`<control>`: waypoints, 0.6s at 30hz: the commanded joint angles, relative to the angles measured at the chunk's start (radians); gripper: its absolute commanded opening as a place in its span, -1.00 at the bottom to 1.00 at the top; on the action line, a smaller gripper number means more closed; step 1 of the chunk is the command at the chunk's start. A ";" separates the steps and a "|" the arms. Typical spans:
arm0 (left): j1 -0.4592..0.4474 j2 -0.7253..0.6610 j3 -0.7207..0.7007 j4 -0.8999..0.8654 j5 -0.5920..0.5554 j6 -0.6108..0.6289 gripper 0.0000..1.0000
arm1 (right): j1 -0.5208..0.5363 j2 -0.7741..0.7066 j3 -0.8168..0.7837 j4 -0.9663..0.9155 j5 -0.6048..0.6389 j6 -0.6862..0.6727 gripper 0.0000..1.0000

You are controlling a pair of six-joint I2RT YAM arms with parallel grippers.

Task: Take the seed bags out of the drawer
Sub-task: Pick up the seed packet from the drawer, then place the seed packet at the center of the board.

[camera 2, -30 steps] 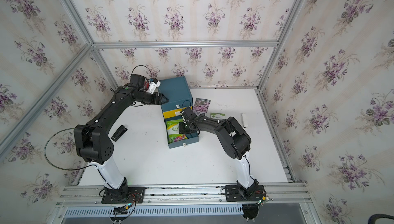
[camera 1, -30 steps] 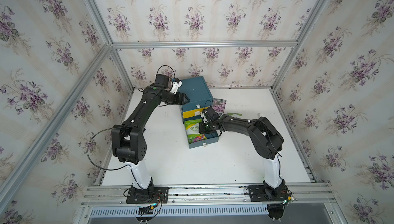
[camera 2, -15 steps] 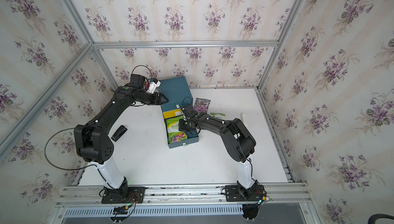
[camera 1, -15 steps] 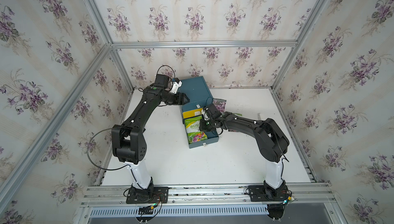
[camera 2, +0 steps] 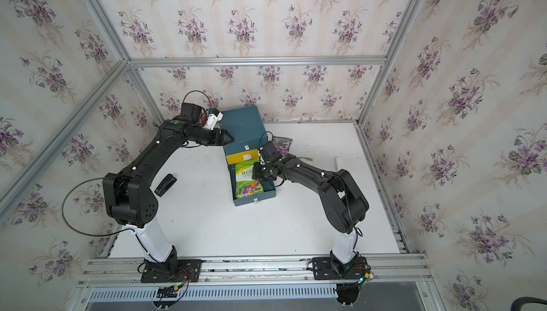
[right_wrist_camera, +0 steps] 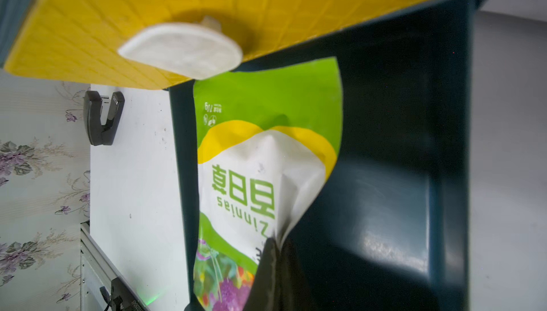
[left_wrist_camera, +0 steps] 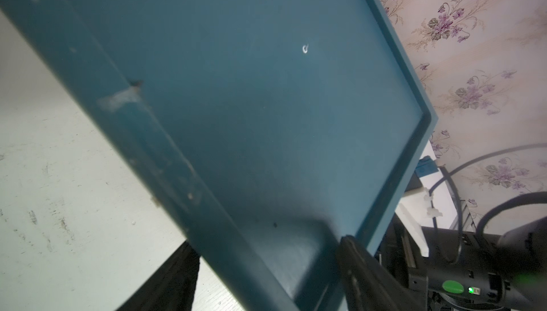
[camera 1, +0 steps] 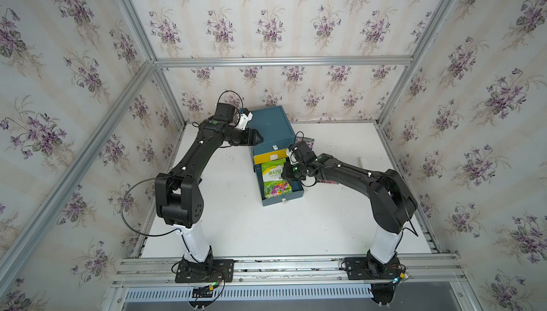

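A blue cabinet point(camera 1: 269, 126) stands at the back of the table with its bottom drawer point(camera 1: 281, 201) pulled out. One of the seed bags point(camera 1: 273, 180), green and white at the top with flowers below, lies in the drawer point(camera 2: 254, 201). My right gripper point(camera 1: 285, 173) is shut on this bag's point(right_wrist_camera: 260, 161) right edge, which curls up at the closed fingers point(right_wrist_camera: 276, 244). A purple seed bag point(camera 2: 282, 143) lies on the table beside the cabinet point(camera 2: 241, 126), and a green one point(camera 2: 306, 159) peeks out behind my right arm. My left gripper point(camera 1: 259, 139) clamps the cabinet's point(left_wrist_camera: 236, 87) left top edge.
A yellow drawer front point(camera 1: 268, 157) with a white knob sits just above the open drawer. A black stapler-like object point(camera 2: 165, 184) lies on the table left of the cabinet. A small white cylinder point(camera 2: 337, 163) lies at the right side near the frame rail.
My right arm's elbow has swung outward to the right while its gripper stays on the bag in the drawer. The left arm has not moved.
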 commanded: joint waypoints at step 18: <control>-0.007 0.044 -0.011 -0.299 -0.187 0.066 0.52 | -0.091 -0.301 -0.198 -0.116 0.013 0.021 -1.00</control>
